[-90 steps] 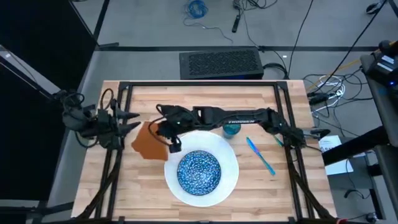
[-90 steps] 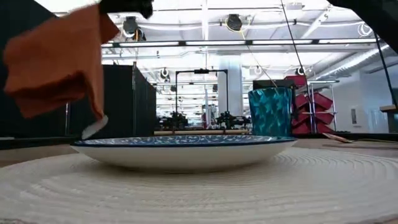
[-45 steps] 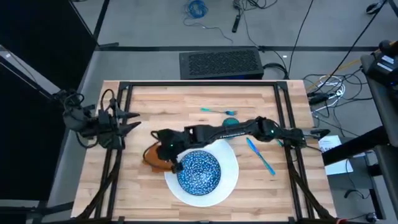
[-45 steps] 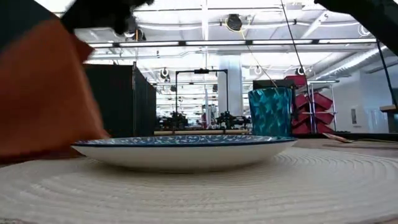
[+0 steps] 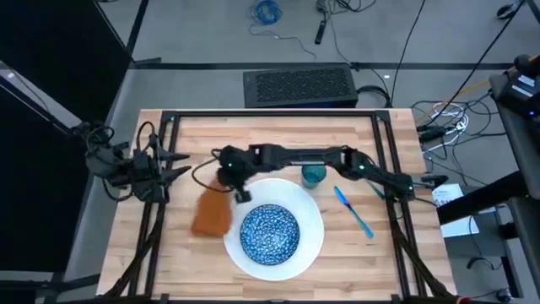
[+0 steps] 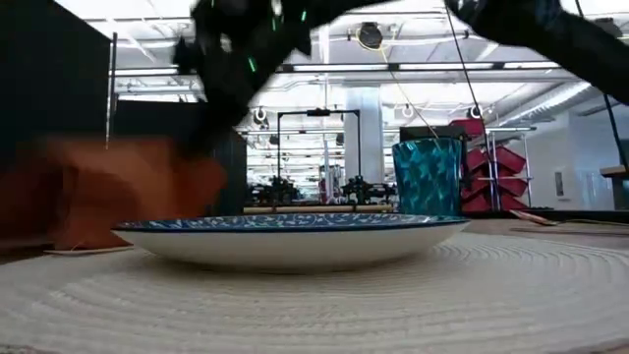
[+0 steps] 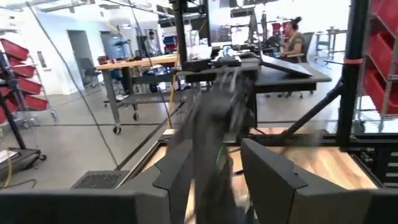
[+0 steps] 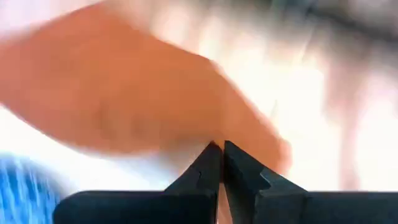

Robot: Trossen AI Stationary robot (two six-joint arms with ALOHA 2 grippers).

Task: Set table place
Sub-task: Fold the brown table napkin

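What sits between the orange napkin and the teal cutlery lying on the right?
In the high view, the white round plate holding the blue speckled bowl lies between orange napkin and teal cutlery.

My workplace, an industrial lab: red storage bins (image 7: 18, 68), wheeled workbenches (image 7: 134, 81) (seated person (image 7: 292, 46) behind), floor cables (image 5: 267, 12).

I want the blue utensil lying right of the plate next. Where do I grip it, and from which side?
Take the blue utensil at mid-length, coming straight down from above, with the end effector's fingers closing across its narrow width. It lies flat and diagonal on the table, so no side gives purchase. It sits clear of the white plate and the teal cup, so there is likely room.
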